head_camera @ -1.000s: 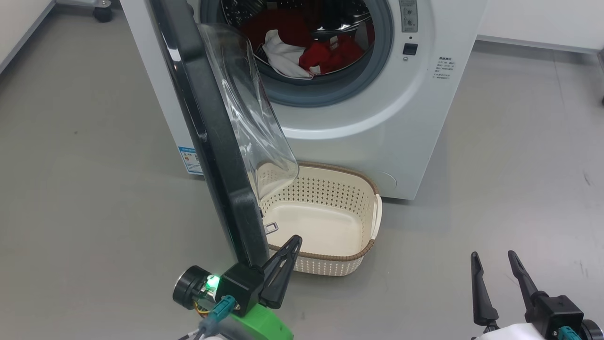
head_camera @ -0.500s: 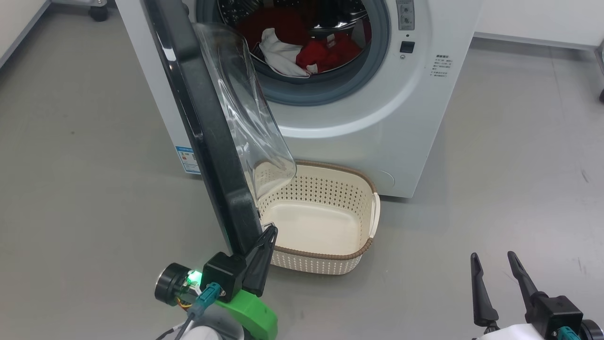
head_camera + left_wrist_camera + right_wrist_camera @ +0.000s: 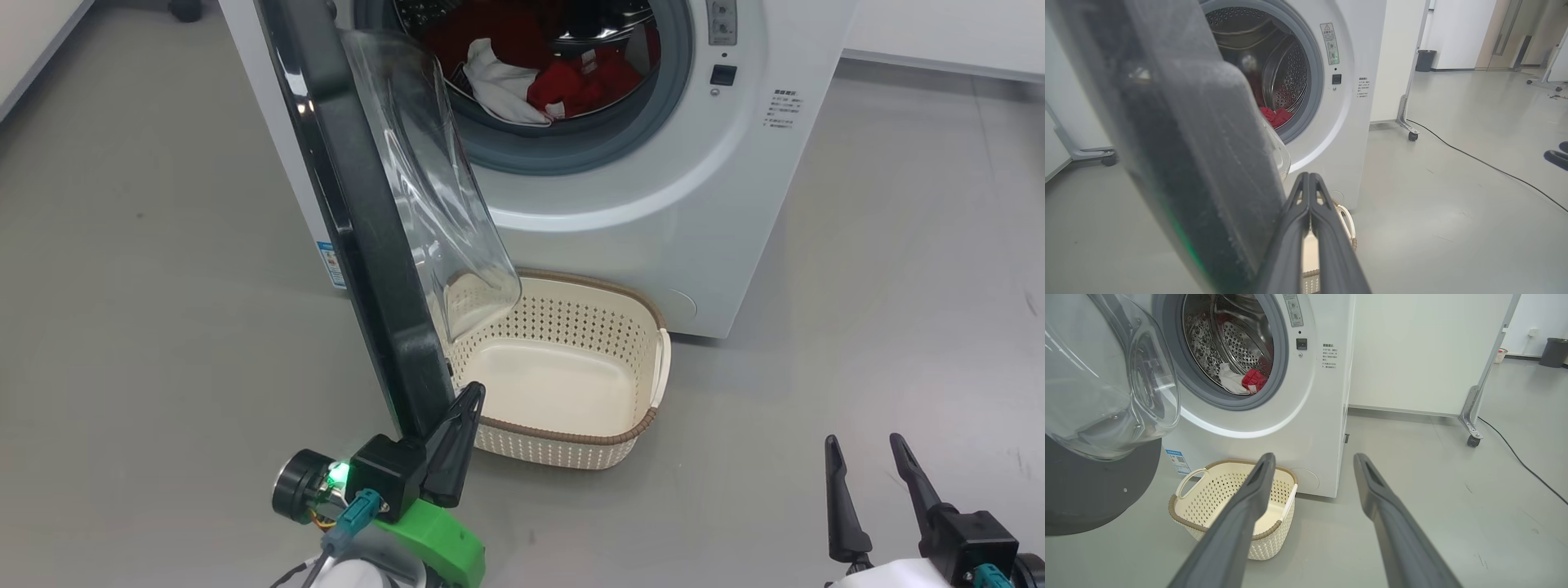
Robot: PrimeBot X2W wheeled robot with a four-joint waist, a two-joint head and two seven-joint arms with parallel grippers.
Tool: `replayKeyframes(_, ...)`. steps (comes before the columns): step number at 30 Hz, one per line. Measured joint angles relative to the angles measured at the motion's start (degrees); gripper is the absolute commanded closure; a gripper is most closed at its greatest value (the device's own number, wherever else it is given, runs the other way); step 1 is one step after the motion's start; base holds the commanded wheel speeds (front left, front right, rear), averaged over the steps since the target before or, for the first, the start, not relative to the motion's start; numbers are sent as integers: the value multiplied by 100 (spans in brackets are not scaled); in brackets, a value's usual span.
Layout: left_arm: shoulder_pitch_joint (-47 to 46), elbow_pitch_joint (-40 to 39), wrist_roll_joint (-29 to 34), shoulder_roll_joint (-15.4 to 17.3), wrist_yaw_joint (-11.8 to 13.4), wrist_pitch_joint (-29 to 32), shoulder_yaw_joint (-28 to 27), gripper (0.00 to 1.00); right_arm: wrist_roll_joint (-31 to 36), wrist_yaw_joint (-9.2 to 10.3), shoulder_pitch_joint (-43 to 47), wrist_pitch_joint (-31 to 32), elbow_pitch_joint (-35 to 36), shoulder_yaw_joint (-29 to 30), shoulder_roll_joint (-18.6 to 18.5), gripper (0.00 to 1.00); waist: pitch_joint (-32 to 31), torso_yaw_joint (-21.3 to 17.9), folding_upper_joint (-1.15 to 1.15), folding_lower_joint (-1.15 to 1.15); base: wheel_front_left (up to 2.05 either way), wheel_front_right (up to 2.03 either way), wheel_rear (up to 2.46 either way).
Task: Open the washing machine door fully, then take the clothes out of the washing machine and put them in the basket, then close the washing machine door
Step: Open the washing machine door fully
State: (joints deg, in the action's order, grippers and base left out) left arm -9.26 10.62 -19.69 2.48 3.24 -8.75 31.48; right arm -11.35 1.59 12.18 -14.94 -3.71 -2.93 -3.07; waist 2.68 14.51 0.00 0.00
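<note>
Door edge just beside closed left pincer — empty basket rightward.

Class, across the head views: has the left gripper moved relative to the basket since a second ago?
Yes. Against the basket, the left gripper has shifted to the robot's left, from over its front rim to its visible left end.

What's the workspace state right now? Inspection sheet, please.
Surface: grey floor, lightly scuffed.
Job's things: washing machine door open; red and white clothes inside the washing machine; basket empty, on the floor before it.
Clutter: nothing seen.
Grippers: left gripper shut, at the door's lower edge; right gripper open, empty.
Cables: black cable across the floor right of the washer.
Surroundings: white wheeled partition, dark bin.
</note>
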Motion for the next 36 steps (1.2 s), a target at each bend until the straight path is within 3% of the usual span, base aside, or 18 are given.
replayKeyframes(26, 16, -90, -51, -3, 158, -250, 145, 100, 138, -97, 1, 0, 45, 199, -25, 0, 83, 1117, 0, 0, 0, 0, 0)
replayKeyframes(36, 41, -10, -49, 25, 229, -290, -175, 100, 193, -153, -2, 0, 59, 181, -24, 0, 148, 1525, 0, 0, 0, 0, 0)
